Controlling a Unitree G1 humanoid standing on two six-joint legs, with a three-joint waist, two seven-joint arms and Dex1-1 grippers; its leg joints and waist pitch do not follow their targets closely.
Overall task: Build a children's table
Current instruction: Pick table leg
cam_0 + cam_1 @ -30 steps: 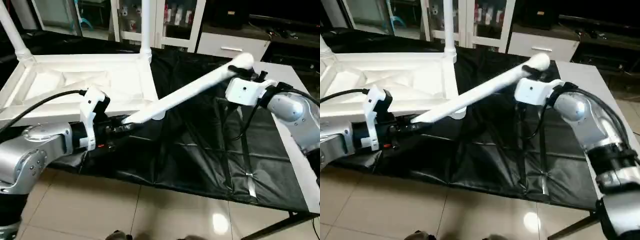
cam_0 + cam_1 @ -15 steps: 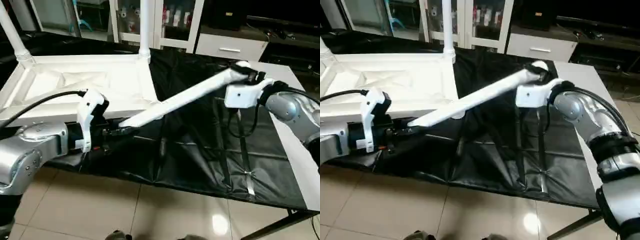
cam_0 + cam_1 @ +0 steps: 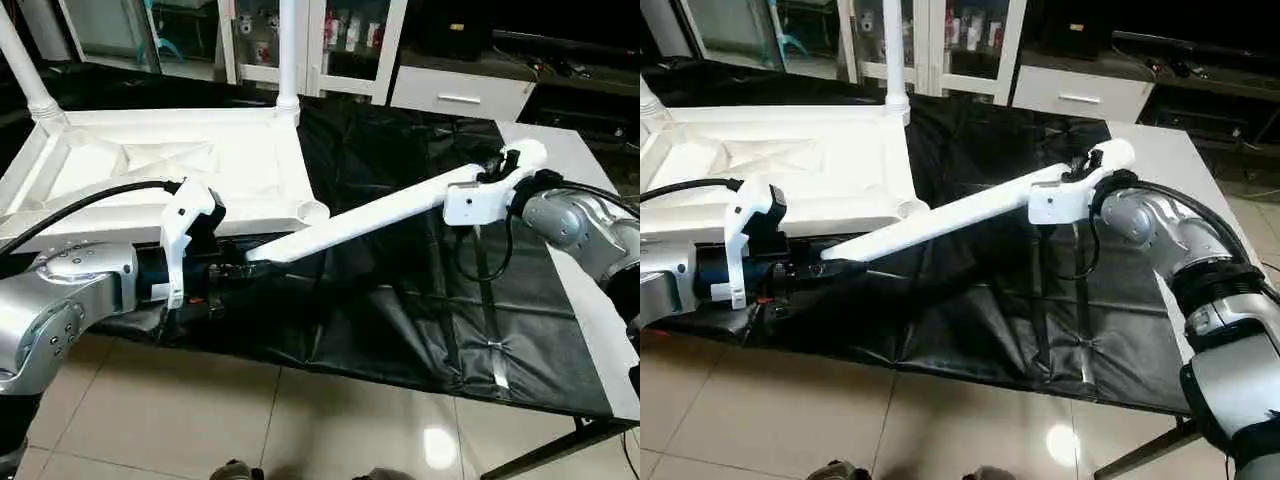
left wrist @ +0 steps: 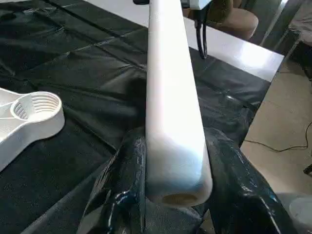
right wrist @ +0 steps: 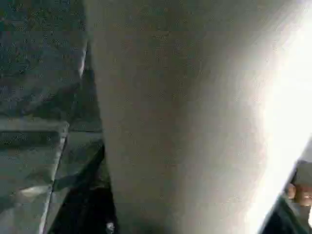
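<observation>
The children's table's white tabletop [image 3: 200, 170] lies ribbed side up on the black-covered surface. Two white legs [image 3: 288, 50] stand upright in its far corners. Its near right corner socket [image 3: 313, 211] is empty. A third long white leg [image 3: 380, 215] hangs slanted above the black cover, just right of that socket. My left gripper [image 3: 235, 270] is shut on the leg's narrow end, with a black finger [image 4: 122, 185] on each side. My right gripper [image 3: 497, 172] is shut on the thick end, higher up at the right. The leg [image 5: 170, 122] lies close against the right wrist camera.
The black cover [image 3: 400, 310] spreads in folds under the leg. A bare white strip [image 3: 600, 320] runs along the surface's right edge. A white glass-door cabinet [image 3: 340, 40] stands behind. Tiled floor lies in front of the near edge.
The leg's thick end has come down and to the right with my right gripper, so the leg lies flatter and uncovers the corner socket. My left gripper keeps its hold.
</observation>
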